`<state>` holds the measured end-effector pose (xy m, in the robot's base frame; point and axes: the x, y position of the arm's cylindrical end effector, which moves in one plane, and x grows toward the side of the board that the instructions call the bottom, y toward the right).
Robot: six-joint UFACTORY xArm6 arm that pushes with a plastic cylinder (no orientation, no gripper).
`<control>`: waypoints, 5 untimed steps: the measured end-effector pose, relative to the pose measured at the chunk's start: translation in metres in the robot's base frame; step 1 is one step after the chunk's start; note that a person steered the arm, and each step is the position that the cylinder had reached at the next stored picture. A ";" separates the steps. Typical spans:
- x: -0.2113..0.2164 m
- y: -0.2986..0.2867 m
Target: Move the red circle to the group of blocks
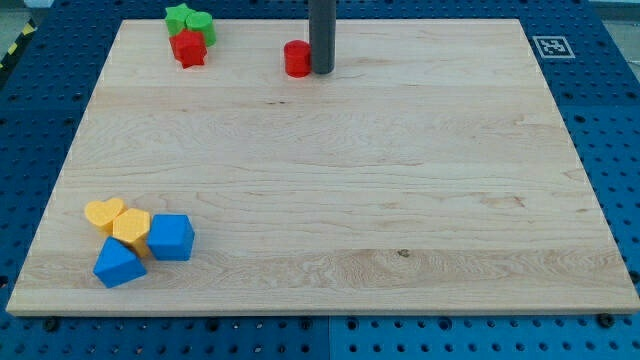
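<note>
The red circle (pixel 296 58) sits near the view's top edge of the wooden board (pixel 330 170), a little left of centre. My tip (pixel 321 70) stands right beside it, on its right side, touching or nearly touching. To the left at the view's top, a red star-shaped block (pixel 188 47) sits with a green star (pixel 179 17) and a green circle (pixel 201 24) in a tight cluster. At the view's bottom left, a second cluster holds a yellow heart (pixel 104 212), a yellow hexagon (pixel 131 227), a blue cube (pixel 171 237) and a blue triangle (pixel 118 263).
A small black-and-white marker tag (pixel 549 45) lies at the board's top right corner. The board rests on a blue perforated table (pixel 610 120).
</note>
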<state>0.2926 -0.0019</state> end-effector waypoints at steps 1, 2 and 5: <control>0.000 -0.013; -0.003 -0.033; -0.021 -0.086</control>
